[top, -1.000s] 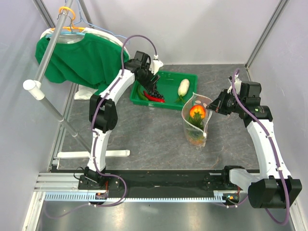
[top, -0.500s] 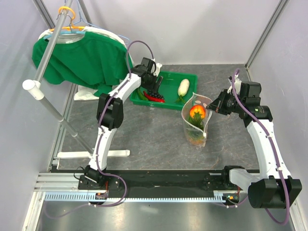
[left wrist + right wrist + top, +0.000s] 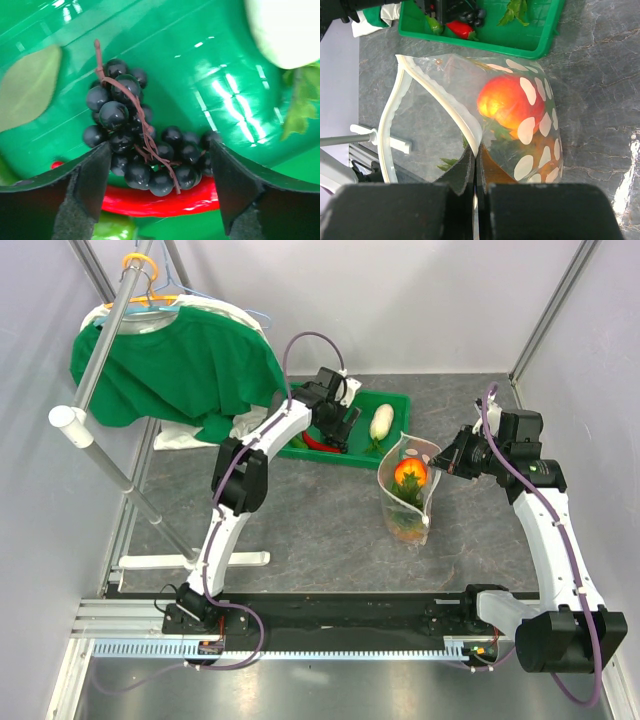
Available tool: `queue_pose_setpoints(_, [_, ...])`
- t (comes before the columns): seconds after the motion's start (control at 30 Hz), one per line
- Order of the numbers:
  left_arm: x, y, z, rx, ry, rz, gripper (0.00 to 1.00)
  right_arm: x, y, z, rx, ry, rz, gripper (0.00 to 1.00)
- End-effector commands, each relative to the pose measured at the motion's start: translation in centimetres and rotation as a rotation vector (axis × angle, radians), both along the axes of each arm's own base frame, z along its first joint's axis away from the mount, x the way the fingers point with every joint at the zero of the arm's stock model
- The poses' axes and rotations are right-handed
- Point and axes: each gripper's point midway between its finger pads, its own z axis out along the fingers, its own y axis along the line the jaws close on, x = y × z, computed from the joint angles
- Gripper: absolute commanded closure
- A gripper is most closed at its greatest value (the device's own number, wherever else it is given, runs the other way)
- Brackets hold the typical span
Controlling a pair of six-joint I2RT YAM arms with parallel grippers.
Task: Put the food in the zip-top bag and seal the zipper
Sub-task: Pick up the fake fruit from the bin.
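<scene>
Dark grapes (image 3: 135, 140) lie on a red chili (image 3: 160, 202) in the green tray (image 3: 396, 400). My left gripper (image 3: 160, 185) is open just above them, one finger on either side of the bunch (image 3: 340, 430). A white oblong vegetable (image 3: 381, 421) lies to its right in the tray. The dotted clear zip-top bag (image 3: 407, 490) stands on the table with its mouth open. It holds a red-orange round fruit (image 3: 507, 102) and an orange piece with green leaves (image 3: 405, 525). My right gripper (image 3: 476, 160) is shut on the bag's zipper strip (image 3: 445, 95) at the mouth's right edge.
A green pepper (image 3: 115, 230) lies under the chili's left end. A green shirt (image 3: 170, 360) on a hanger hangs from a metal rack (image 3: 100, 340) at the back left, close to the tray's left end. A white bar (image 3: 190, 560) lies on the table's left.
My left arm has swung right across the tray, from its left end towards the middle, and its jaws have spread wider. The right arm and the bag have not moved.
</scene>
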Motion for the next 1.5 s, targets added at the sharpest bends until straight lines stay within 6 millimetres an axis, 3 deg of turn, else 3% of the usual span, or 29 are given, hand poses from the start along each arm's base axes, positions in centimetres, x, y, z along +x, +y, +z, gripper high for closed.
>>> queue_pose_setpoints(0.0, [-1.3,-1.4,-2.6,-0.002,0.053,-0.067,0.13,0.4,-0.1,0.6,-0.006,-0.033,-0.001,1.0])
queue_pose_setpoints(0.13, [-1.5,-1.4,-3.5,0.007,0.067,-0.075,0.17,0.4,-0.1,0.5,-0.012,-0.03,0.0,1.0])
queue_pose_setpoints(0.27, [-1.5,-1.5,-3.8,0.006,0.068,-0.089,0.35,0.5,-0.1,0.5,-0.011,-0.028,-0.001,1.0])
queue_pose_setpoints(0.47, [-0.6,-2.5,-1.3,-0.037,0.018,-0.114,0.51,0.6,-0.2,0.3,-0.014,-0.024,-0.002,1.0])
queue_pose_setpoints(0.57, [-0.3,-3.0,1.8,-0.081,-0.029,-0.131,0.67,0.6,-0.2,0.5,-0.019,-0.03,0.0,1.0])
queue_pose_setpoints(0.6, [-0.1,-3.2,4.1,-0.108,-0.068,-0.137,0.7,0.6,-0.2,0.5,-0.019,-0.03,0.0,1.0])
queue_pose_setpoints(0.67, [-0.4,-3.4,5.7,-0.134,-0.088,-0.152,0.8,0.6,-0.2,0.4,-0.019,-0.027,-0.002,1.0])
queue_pose_setpoints(0.7, [-0.3,-3.6,8.1,-0.161,-0.134,-0.159,0.83,0.6,-0.2,0.4,-0.017,-0.026,0.0,1.0])
queue_pose_setpoints(0.83, [-0.7,-3.5,10.8,-0.184,-0.179,-0.185,0.98,0.6,-0.1,0.4,-0.011,-0.025,0.003,1.0])
queue_pose_setpoints(1.0, [-1.2,-3.6,13.3,-0.209,-0.213,-0.21,0.98,0.5,-0.2,0.6,-0.019,-0.037,0.002,1.0])
queue_pose_setpoints(1.1, [-1.8,-3.6,16.0,-0.243,-0.245,-0.22,0.98,0.6,-0.3,0.4,-0.025,-0.037,-0.002,1.0])
queue_pose_setpoints(1.33, [-5.8,-4.4,26.6,-0.418,-0.352,-0.31,0.98,0.8,-0.3,0.4,-0.023,-0.033,-0.003,1.0])
queue_pose_setpoints(1.37, [-6.9,-4.4,29.0,-0.448,-0.384,-0.331,0.98,0.8,-0.3,0.4,-0.022,-0.036,-0.004,1.0])
queue_pose_setpoints(1.43, [-8.8,-4.9,31.4,-0.495,-0.399,-0.371,0.98,0.9,-0.3,0.3,-0.021,-0.033,-0.003,1.0])
queue_pose_setpoints(1.47, [-10.1,-4.7,33.6,-0.523,-0.429,-0.393,0.98,0.9,-0.2,0.4,-0.019,-0.035,-0.003,1.0])
